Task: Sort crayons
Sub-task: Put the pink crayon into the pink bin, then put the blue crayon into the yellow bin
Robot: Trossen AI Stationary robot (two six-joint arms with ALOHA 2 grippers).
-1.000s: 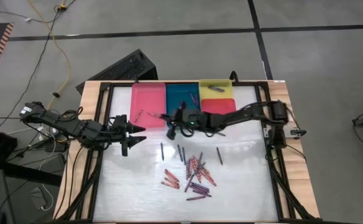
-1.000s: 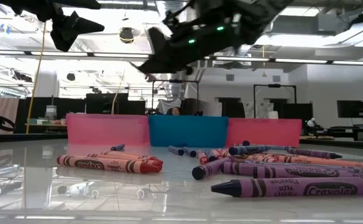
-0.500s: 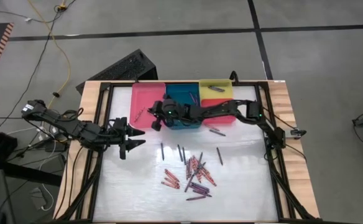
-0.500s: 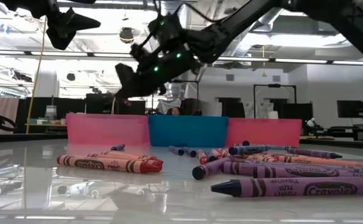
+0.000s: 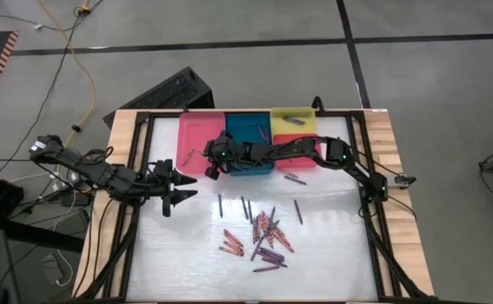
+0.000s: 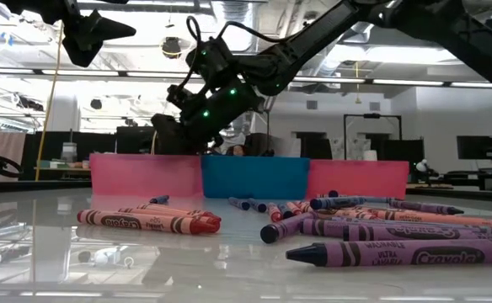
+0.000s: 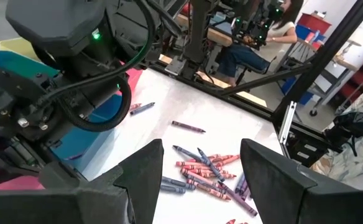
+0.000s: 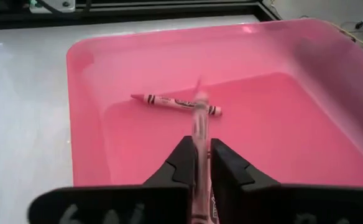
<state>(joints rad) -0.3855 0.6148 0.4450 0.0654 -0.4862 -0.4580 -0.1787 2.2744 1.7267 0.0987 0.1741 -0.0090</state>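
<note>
My right gripper [image 8: 200,155] hangs over the pink tray [image 5: 197,135], opening to let go of a pink crayon [image 8: 198,115]. Another pink crayon [image 8: 175,102] lies flat on the tray's floor ahead of it. Loose crayons [image 5: 263,232] in red, purple and dark blue lie scattered on the white table's middle, and they also show close up in the low view [image 6: 149,222]. My left gripper [image 5: 177,187] waits open above the table's left side, its fingers apart [image 7: 200,180] with nothing between them. My right gripper is releasing the pink crayon's shaft [image 8: 199,134] from between its two fingers. The crayon lies along the fingers, and its front end [image 8: 197,87] sticks out past the tips. The fingers come from the table's right side, slanting down. The crayon is clear of the tray's floor.
A teal tray [image 5: 248,133] with dark blue crayons and a yellow tray [image 5: 293,120] with a grey crayon stand at the far edge, with a red tray in front of the yellow one. A black frame [image 5: 132,169] rims the table. A person sits in the room beyond.
My right gripper has gone from in front of the teal tray toward the table's left and far edge, sinking and tipping downward, and now hangs over the pink tray with the crayon.
</note>
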